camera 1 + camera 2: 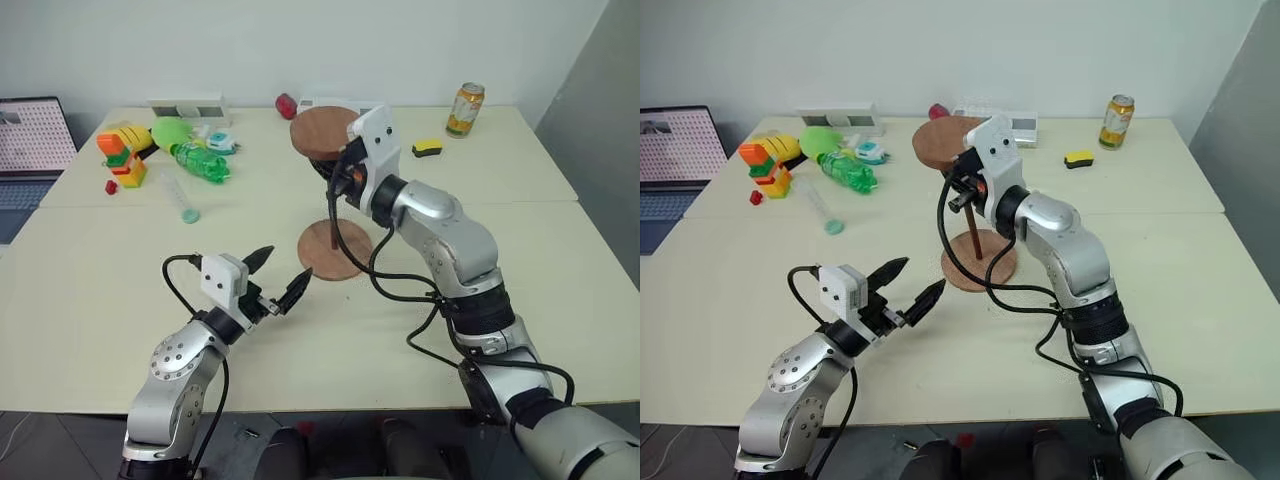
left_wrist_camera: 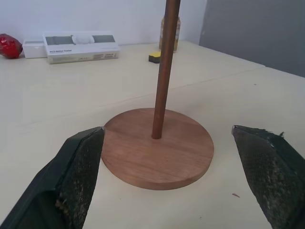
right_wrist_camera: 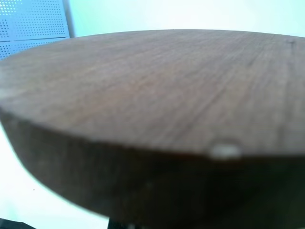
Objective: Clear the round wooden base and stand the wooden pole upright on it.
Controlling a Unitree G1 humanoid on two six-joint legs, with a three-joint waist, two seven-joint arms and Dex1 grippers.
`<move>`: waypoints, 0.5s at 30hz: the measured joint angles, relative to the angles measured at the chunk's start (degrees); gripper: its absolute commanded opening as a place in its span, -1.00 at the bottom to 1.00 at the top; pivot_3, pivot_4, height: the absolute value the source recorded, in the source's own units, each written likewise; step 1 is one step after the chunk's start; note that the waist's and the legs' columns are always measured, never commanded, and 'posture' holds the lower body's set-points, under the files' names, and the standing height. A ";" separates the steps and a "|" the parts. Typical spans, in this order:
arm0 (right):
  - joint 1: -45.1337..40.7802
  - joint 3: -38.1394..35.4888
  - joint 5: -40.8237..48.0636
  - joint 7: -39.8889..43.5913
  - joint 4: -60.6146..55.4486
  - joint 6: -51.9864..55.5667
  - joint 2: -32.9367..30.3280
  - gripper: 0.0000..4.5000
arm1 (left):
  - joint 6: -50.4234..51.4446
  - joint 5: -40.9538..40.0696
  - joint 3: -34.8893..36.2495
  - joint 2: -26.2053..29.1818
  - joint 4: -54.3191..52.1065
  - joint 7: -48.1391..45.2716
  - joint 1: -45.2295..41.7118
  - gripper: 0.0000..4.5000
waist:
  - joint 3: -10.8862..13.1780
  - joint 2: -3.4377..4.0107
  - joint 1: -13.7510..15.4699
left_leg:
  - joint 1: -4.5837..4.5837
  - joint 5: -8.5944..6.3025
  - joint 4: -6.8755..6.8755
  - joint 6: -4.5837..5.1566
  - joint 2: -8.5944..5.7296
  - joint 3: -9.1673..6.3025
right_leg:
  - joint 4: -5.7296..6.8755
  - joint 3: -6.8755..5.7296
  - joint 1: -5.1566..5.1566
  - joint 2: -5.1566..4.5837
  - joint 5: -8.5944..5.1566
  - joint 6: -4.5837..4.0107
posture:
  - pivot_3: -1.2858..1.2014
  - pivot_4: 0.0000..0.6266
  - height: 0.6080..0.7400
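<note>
One cream table point(image 1: 560, 300) carries two reddish-brown wooden discs: the flat round wooden base point(image 1: 350, 262) near its middle and the disc topping the thin dark-brown wooden pole point(image 1: 335, 215), standing upright in the base's centre hole. The right gripper point(image 1: 338, 178) is clenched on the pole just under the top disc. The left gripper point(image 1: 279, 272) is released, just beside the base, with bare tabletop around it.

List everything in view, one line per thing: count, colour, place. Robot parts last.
round wooden base: 1, reddish-brown, table centre, pole foot at its middle
wooden pole: 1, dark brown, upright, disc end on top
table: 1, cream
toy blocks: 1 stack, multicoloured, far left
bottle: 1, green, lying far left
clear tube: 1, green-ended, left
can: 1, orange-green, far right
sponge: 1, yellow-black, by can
laptop: 1, left edge
left gripper: open, near the base
right gripper: shut on wooden pole
</note>
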 measured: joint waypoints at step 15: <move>6.39 -0.25 2.07 3.11 -3.07 9.06 -3.35 0.66 | 4.19 -2.61 0.12 3.54 1.06 -2.65 -1.81 1.00 | 0.17 -0.04 0.05 | -0.78 0.01 0.02 -0.02 0.02 -0.09 | 0.00 -0.09 -0.67 0.00 0.00 0.00 | 0.03 -0.52 1.00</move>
